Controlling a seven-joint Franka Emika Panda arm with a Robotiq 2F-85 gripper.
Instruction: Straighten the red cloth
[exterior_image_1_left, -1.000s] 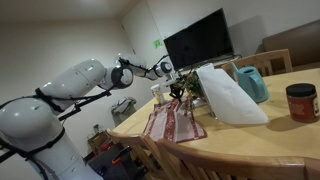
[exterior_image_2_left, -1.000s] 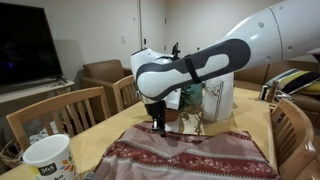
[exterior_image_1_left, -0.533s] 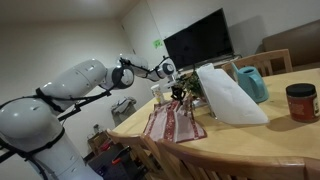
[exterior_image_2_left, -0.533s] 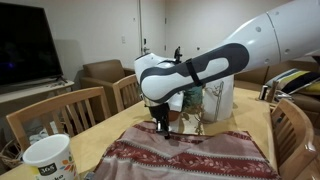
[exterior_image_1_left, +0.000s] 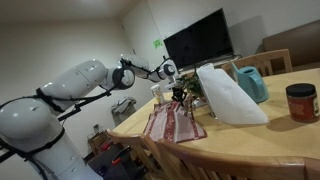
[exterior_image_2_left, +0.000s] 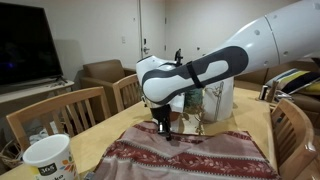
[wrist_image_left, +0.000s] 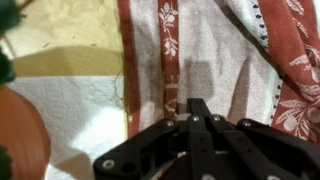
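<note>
The red cloth (exterior_image_2_left: 195, 157) is lying spread on the wooden worktop (exterior_image_2_left: 110, 135), just in front of the white sheet (exterior_image_1_left: 230, 95) and close to the worktop's edge nearest the arm (exterior_image_1_left: 85, 80). It is showing as a pale fabric with dull red-brown bands running lengthwise. In the wrist view the cloth (wrist_image_left: 215, 55) is displaying small leafy sprigs printed along those red bands, and a raised crease is running up from the pincer's tips. Soft wrinkles are rippling across it in an exterior view, and its edge by the mug (exterior_image_2_left: 48, 160) is sitting unevenly.

The pincer (exterior_image_2_left: 164, 133) is pointing straight down onto the cloth's far part, its two fingers pressed together. In the wrist view the pincer (wrist_image_left: 197, 104) is appearing as one dark closed wedge over a pale stripe. Whether a pinch of fabric is caught between the tips cannot be made out.

The frame bottom is cutting off the cloth's near edge in an exterior view. Elsewhere the cloth (exterior_image_1_left: 172, 122) is looking small and blurred, with its pattern barely readable. In the wrist view the cloth is running out of frame at top and right, and the pincer's body is covering its lower middle. A dark reddish rounded shape (wrist_image_left: 15, 140) at the lower left corner is too cropped to identify.
</note>
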